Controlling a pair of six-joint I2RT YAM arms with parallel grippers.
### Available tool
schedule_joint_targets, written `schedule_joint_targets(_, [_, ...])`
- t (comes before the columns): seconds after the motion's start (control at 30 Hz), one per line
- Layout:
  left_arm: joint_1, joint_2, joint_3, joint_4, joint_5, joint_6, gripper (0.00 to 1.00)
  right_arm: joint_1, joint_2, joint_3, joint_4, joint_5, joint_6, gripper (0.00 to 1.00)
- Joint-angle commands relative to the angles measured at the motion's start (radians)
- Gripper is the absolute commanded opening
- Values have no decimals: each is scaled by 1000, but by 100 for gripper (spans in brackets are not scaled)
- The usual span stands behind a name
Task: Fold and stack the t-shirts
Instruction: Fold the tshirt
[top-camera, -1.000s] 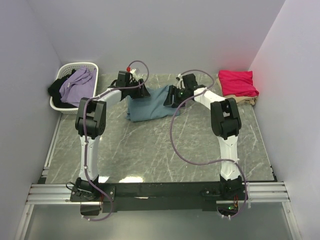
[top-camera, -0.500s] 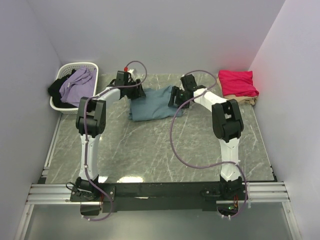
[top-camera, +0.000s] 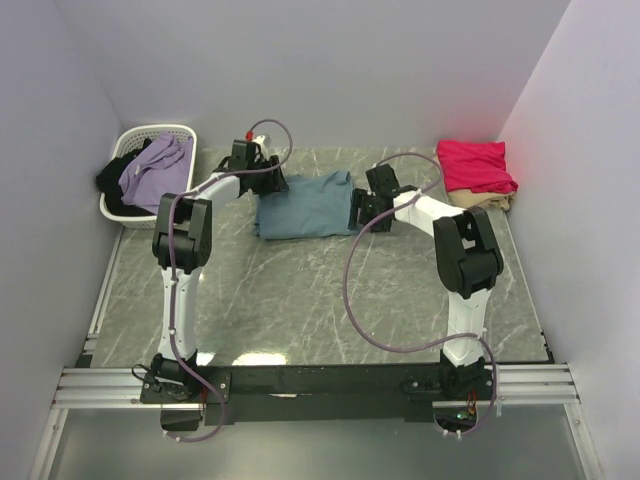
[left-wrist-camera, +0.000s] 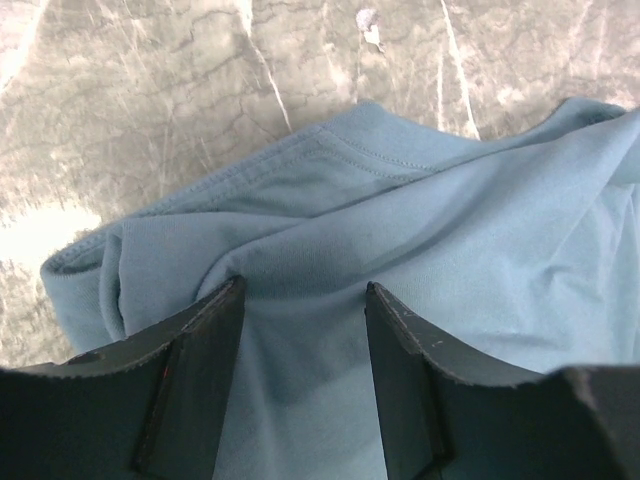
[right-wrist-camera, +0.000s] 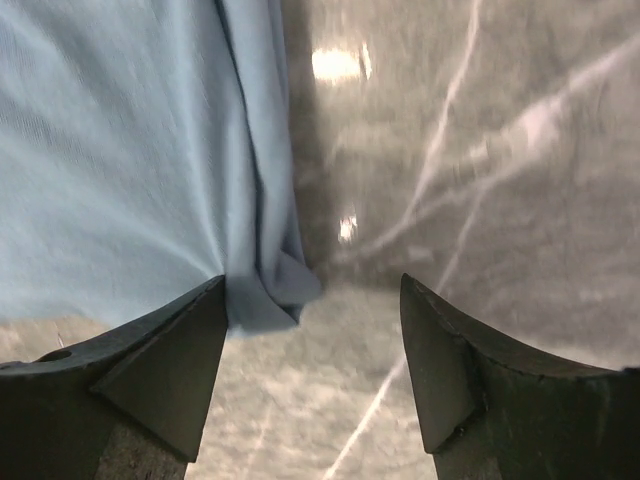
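A dusty teal-blue t-shirt (top-camera: 305, 203) lies partly folded on the marble table at the back middle. My left gripper (top-camera: 272, 183) is at its left end. In the left wrist view the left gripper (left-wrist-camera: 303, 290) has its jaws apart, tips pressed down on the teal cloth (left-wrist-camera: 420, 220), which runs between them. My right gripper (top-camera: 358, 208) is at the shirt's right edge. In the right wrist view the right gripper (right-wrist-camera: 312, 282) is wide open over bare table, the shirt's edge (right-wrist-camera: 120, 180) by its left finger. A crimson-pink t-shirt (top-camera: 476, 165) lies folded on a beige one (top-camera: 492, 203) at the back right.
A white slatted basket (top-camera: 160, 129) stands at the back left with a purple garment (top-camera: 152, 170) and a black one (top-camera: 112, 180) in it. White walls close in the table on three sides. The arms' cables loop over the table's middle.
My right gripper has moved right and nearer, and now stands open at the shirt's right edge. The teal shirt lies about as it did before. The left gripper shifted slightly.
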Motion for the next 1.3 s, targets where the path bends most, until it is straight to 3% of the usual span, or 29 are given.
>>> schedule_joint_targets(0.0, [15,-111,-65,79,19,11,59,0,-51,-97,-39,-87,-23,77])
schedule_joint_targets(0.17, [4,-270,-123,89,8,3,59,-3,-16,-20,-14,-168,-25,77])
schedule_joint_targets(0.37, [4,-434,-271,94,-105,-15,61,-25,56,14,56,-297,12,78])
schedule_joint_targets(0.57, [6,-442,-465,96,-124,-97,60,-39,123,21,145,-435,52,77])
schedule_joint_targets(0.83, [9,-430,-717,224,-101,-216,60,-56,142,9,178,-469,67,76])
schedule_joint_targets(1.27, [7,-491,-803,202,-153,-210,63,-56,155,11,159,-483,44,76])
